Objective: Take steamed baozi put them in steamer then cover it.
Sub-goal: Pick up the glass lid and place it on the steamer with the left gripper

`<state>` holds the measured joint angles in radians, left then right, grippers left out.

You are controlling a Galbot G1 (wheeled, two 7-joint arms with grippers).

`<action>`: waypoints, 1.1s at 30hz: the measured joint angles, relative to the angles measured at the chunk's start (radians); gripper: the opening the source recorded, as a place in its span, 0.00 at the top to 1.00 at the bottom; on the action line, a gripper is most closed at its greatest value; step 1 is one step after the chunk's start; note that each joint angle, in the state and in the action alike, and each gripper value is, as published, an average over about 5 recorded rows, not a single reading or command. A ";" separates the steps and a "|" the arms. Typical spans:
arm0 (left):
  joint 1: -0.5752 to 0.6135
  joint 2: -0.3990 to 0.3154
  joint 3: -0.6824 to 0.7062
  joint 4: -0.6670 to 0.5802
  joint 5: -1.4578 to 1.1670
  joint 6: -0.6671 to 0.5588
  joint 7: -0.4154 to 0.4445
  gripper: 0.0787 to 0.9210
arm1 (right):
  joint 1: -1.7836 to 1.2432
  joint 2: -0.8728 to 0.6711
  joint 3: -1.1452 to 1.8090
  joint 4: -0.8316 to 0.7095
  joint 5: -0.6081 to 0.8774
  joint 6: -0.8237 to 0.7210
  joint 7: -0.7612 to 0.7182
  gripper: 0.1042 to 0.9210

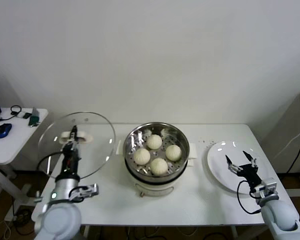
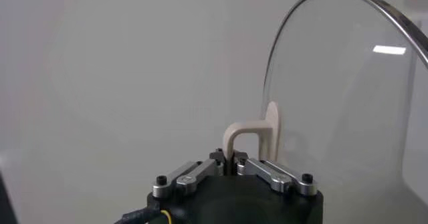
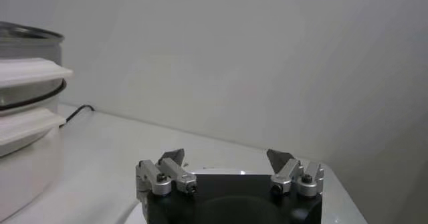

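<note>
1. A plain, matte pale wall [image 1: 155, 55] is seen behind everything, and no marks are seen on it.
2. A smooth white rectangular table [image 1: 190, 192] carries the work; a smaller white side desk [image 1: 12, 142] stands to the robot's left, with a blue mouse [image 1: 3, 130] lying on it.
3. The steamer [image 1: 156, 150], a round pot of shiny steel with a perforated tray inside, is set on a white base near the middle of the table.
4. A round lid of clear glass [image 1: 77, 144] with a thin metal rim is held tilted above the table, just left of the steamer and apart from it.
5. A flat, glossy white plate [image 1: 225, 162] lies to the right of the steamer.
6. The left gripper [image 2: 229, 160] is closed on the lid's cream loop handle [image 2: 247, 137].
7. The right gripper [image 1: 242, 165] is held over the plate with its jaws spread wide and nothing between them.
8. Four steamed baozi [image 1: 159, 165], smooth, round and cream-white, sit inside the steamer on the tray, close together.
</note>
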<state>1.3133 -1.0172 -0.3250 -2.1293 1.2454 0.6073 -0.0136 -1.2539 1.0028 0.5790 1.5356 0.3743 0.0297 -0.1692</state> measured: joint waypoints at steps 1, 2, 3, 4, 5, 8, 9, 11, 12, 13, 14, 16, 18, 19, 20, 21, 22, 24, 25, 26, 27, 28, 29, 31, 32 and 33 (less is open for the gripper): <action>-0.027 0.003 0.026 0.005 0.001 0.014 0.017 0.92 | 0.001 0.001 0.000 -0.002 -0.003 0.000 0.000 0.12; -0.053 0.005 0.052 0.011 0.003 0.027 0.034 0.92 | 0.001 0.002 -0.001 -0.003 -0.005 0.000 0.000 0.12; -0.080 0.006 0.078 0.017 0.005 0.040 0.051 0.92 | 0.002 0.003 -0.001 -0.004 -0.007 0.000 0.000 0.12; -0.106 0.006 0.103 0.024 0.007 0.052 0.068 0.92 | 0.002 0.003 -0.001 -0.006 -0.009 0.000 0.000 0.12; -0.132 0.004 0.127 0.032 0.010 0.063 0.085 0.92 | 0.002 0.004 0.000 -0.007 -0.010 0.000 0.000 0.12; -0.207 -0.007 0.198 0.057 0.021 0.090 0.131 0.92 | 0.004 0.006 0.003 -0.015 -0.012 0.001 0.000 0.12; -0.230 -0.013 0.220 0.066 0.025 0.098 0.146 0.92 | 0.006 0.006 0.005 -0.017 -0.011 0.002 -0.001 0.12; -0.274 -0.027 0.260 0.083 0.036 0.111 0.171 0.92 | 0.009 0.008 0.009 -0.022 -0.010 0.005 -0.001 0.12; -0.294 -0.036 0.278 0.091 0.042 0.117 0.183 0.92 | 0.010 0.009 0.010 -0.024 -0.009 0.006 -0.002 0.12; -0.311 -0.045 0.295 0.099 0.048 0.121 0.194 0.92 | 0.011 0.010 0.011 -0.026 -0.008 0.008 -0.002 0.12; -0.327 -0.055 0.311 0.106 0.055 0.125 0.206 0.92 | 0.012 0.011 0.012 -0.027 -0.007 0.010 -0.003 0.12; -0.351 -0.078 0.339 0.121 0.069 0.129 0.227 0.92 | 0.015 0.012 0.014 -0.030 -0.004 0.015 -0.004 0.12; -0.369 -0.104 0.363 0.135 0.085 0.130 0.246 0.92 | 0.018 0.013 0.015 -0.033 -0.001 0.021 -0.004 0.12; -0.377 -0.117 0.374 0.141 0.093 0.130 0.254 0.92 | 0.020 0.013 0.015 -0.035 0.001 0.024 -0.005 0.12; -0.383 -0.131 0.385 0.147 0.100 0.130 0.261 0.92 | 0.022 0.013 0.015 -0.037 0.002 0.027 -0.005 0.12; -0.389 -0.144 0.395 0.153 0.107 0.130 0.267 0.92 | 0.024 0.013 0.016 -0.039 0.004 0.031 -0.005 0.12; -0.393 -0.158 0.404 0.159 0.114 0.130 0.273 0.92 | 0.025 0.013 0.016 -0.041 0.005 0.034 -0.006 0.12; -0.400 -0.183 0.422 0.171 0.127 0.130 0.282 0.92 | 0.028 0.014 0.017 -0.044 0.007 0.040 -0.006 0.12; -0.403 -0.196 0.430 0.176 0.133 0.130 0.286 0.92 | 0.029 0.014 0.018 -0.046 0.007 0.043 -0.006 0.12; -0.406 -0.208 0.437 0.182 0.139 0.130 0.290 0.92 | 0.030 0.014 0.018 -0.048 0.008 0.045 -0.007 0.12; -0.408 -0.219 0.445 0.187 0.145 0.130 0.292 0.92 | 0.031 0.015 0.018 -0.049 0.008 0.047 -0.007 0.12; -0.411 -0.231 0.452 0.192 0.151 0.130 0.294 0.92 | 0.033 0.015 0.018 -0.050 0.008 0.049 -0.007 0.12; -0.413 -0.241 0.459 0.197 0.158 0.130 0.296 0.92 | 0.034 0.016 0.018 -0.052 0.008 0.051 -0.007 0.12; -0.416 -0.262 0.473 0.207 0.171 0.130 0.298 0.92 | 0.037 0.017 0.018 -0.053 0.007 0.054 -0.007 0.12; -0.417 -0.272 0.479 0.212 0.177 0.130 0.299 0.92 | 0.038 0.017 0.018 -0.054 0.007 0.055 -0.007 0.12; -0.418 -0.282 0.486 0.217 0.183 0.130 0.300 0.92 | 0.040 0.018 0.018 -0.055 0.007 0.057 -0.007 0.12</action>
<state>0.8948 -1.2994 0.1607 -1.9124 1.4284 0.7368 0.2867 -1.2142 1.0209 0.5974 1.4807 0.3811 0.0864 -0.1765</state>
